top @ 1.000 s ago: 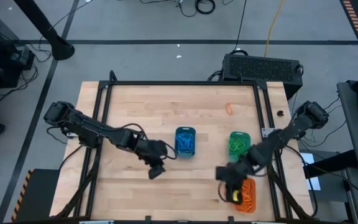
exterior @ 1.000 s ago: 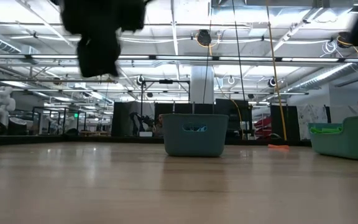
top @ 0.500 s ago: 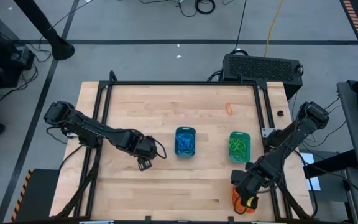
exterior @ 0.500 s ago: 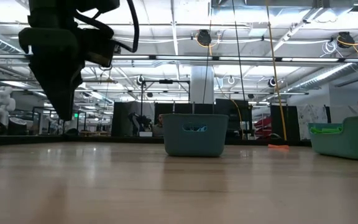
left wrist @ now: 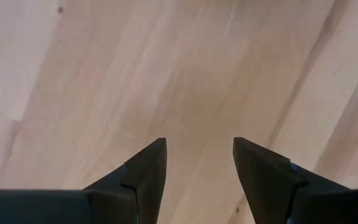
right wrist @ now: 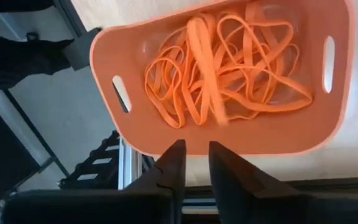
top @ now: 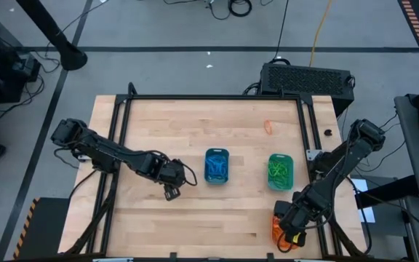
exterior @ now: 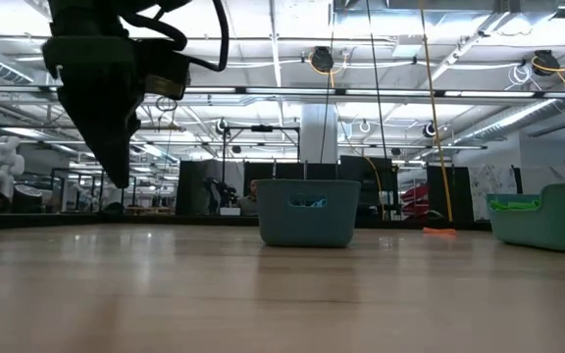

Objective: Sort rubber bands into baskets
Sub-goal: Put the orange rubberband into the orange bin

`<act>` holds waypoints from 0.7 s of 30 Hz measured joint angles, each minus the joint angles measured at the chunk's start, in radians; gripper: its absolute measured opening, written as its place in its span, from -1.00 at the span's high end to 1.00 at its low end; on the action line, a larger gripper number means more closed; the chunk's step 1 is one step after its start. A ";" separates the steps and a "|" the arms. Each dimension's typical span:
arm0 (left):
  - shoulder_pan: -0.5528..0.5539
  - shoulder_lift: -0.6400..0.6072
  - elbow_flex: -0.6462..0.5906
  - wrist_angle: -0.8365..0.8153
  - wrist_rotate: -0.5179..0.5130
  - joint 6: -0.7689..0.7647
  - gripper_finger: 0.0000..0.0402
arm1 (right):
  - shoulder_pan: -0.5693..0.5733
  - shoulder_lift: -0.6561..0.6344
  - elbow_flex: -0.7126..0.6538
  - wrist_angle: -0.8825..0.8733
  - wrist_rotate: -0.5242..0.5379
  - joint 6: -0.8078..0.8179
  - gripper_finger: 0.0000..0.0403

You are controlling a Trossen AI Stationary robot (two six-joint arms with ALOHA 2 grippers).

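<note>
Right claw (right wrist: 192, 157) now over the half-hidden orange basket (right wrist: 229, 134), slightly parted, empty; left claw (left wrist: 197, 162) half open, empty.

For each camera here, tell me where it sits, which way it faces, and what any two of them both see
High: overhead, straight down; both arms, left gripper, right gripper over the orange basket.
Low: table height, level; left gripper, blue basket.
Left wrist: down at bare table, own open fingers.
Right wrist: down into the orange basket.
Shared: high and low both show the blue basket.
</note>
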 joint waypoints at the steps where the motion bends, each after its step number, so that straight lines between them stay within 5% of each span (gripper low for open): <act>1: -0.005 0.000 0.000 0.000 0.004 -0.001 0.04 | 0.000 0.000 0.000 -0.001 -0.010 0.015 0.71; 13: -0.126 -0.076 0.000 -0.012 0.017 0.098 0.04 | -0.064 -0.040 -0.001 0.117 -0.039 0.209 0.49; 21: -0.170 -0.188 0.000 -0.011 -0.168 0.152 0.04 | -0.257 -0.169 -0.001 0.182 0.055 0.181 0.57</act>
